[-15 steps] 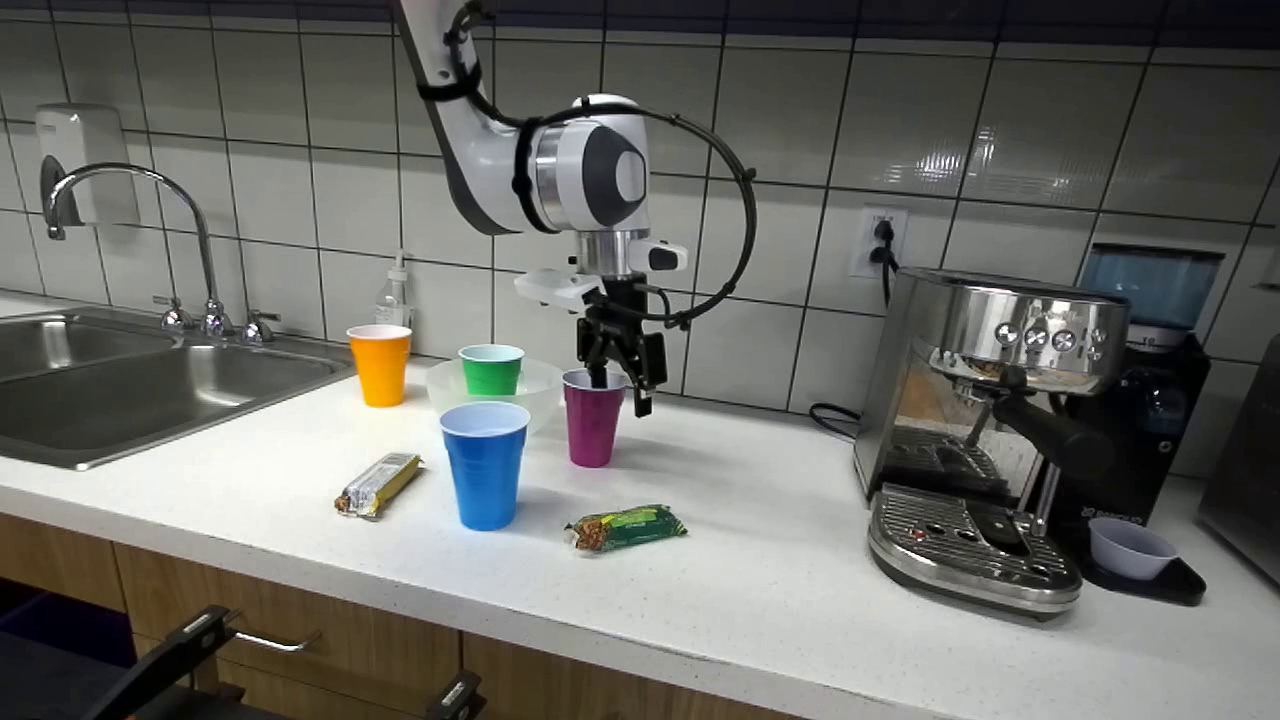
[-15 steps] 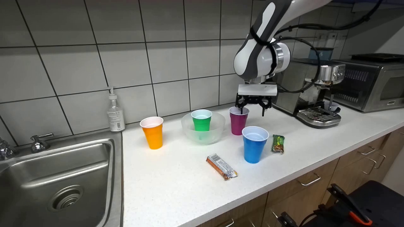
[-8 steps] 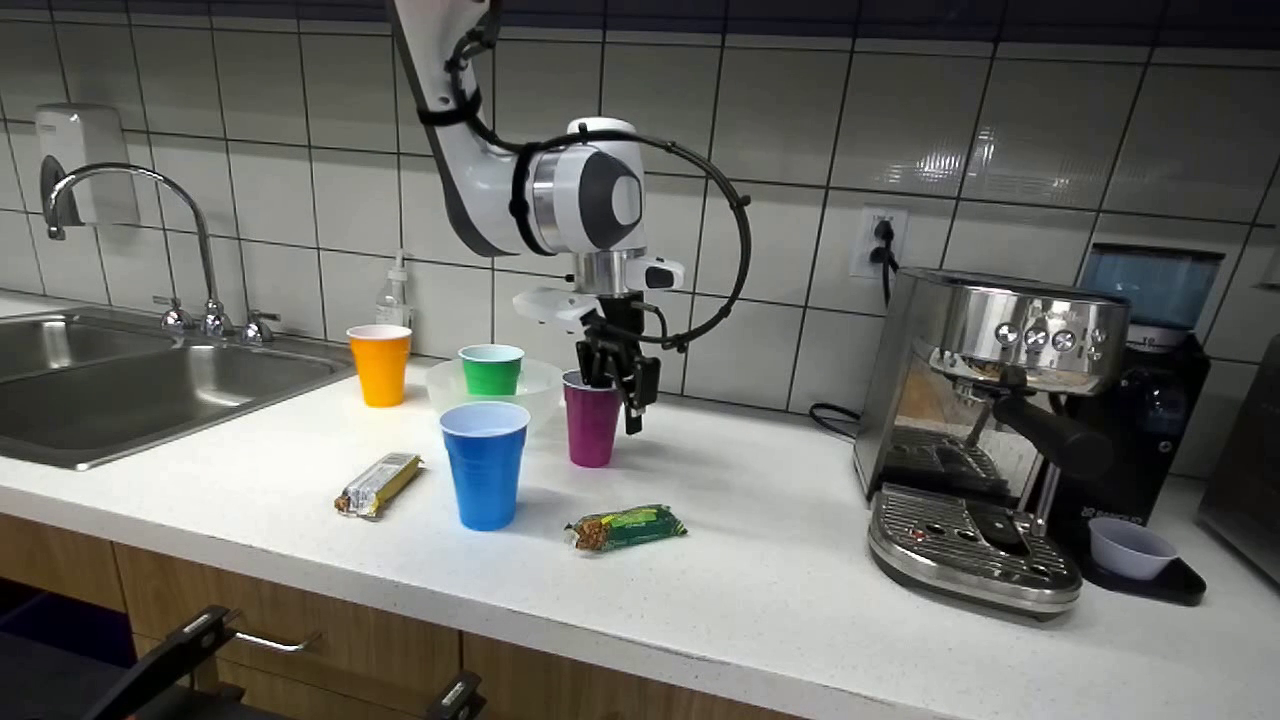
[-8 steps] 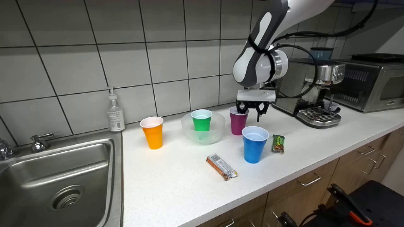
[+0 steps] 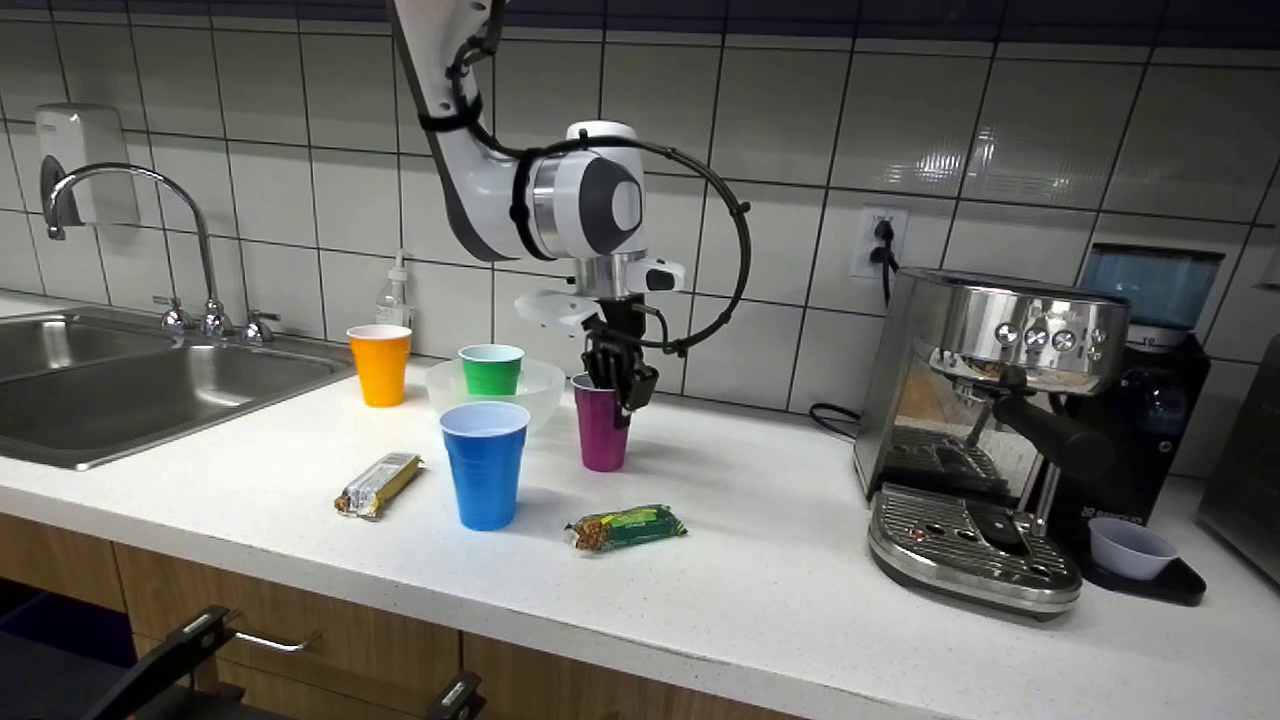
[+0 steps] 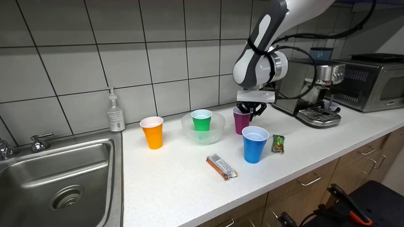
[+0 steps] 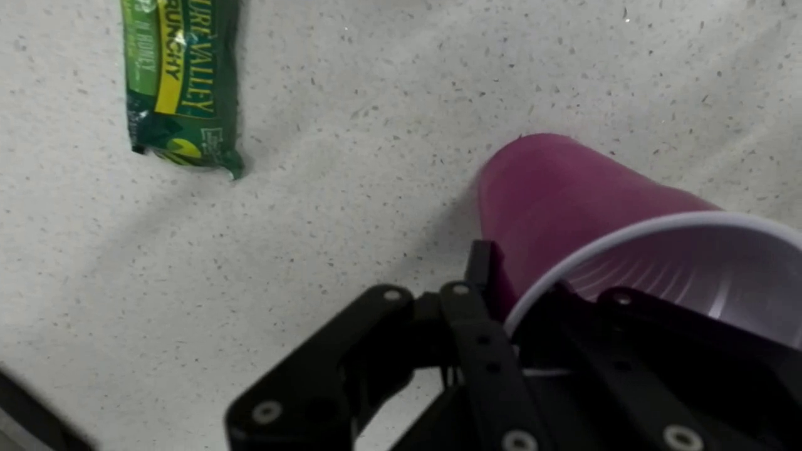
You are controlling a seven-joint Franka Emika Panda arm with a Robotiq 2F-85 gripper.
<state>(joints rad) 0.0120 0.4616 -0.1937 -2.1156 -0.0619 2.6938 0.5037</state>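
My gripper [image 7: 509, 297] is shut on the wall of a purple cup [image 7: 564, 188]. One finger lies along the cup's outside and the other reaches inside past the pale rim; the inner fingertip is mostly hidden. In both exterior views the purple cup [image 5: 602, 445] stands on the counter beneath my gripper [image 6: 249, 115]. A blue cup [image 6: 254, 146] stands in front of it. Beside it sits a translucent bowl [image 6: 217, 127] with a green cup [image 6: 202, 122] in it. A green-wrapped bar [image 7: 182, 81] lies near the purple cup.
An orange cup [image 5: 381, 368] stands near the sink [image 5: 200, 400]. A second wrapped bar [image 6: 221, 166] lies on the counter. A soap bottle [image 6: 115, 115] stands by the tiled wall. A coffee machine [image 5: 990, 430] and a microwave [image 6: 375, 82] stand farther along.
My gripper has come down, and its jaws have gone from wide apart to shut on the purple cup's wall. The purple cup has shifted slightly toward the coffee machine.
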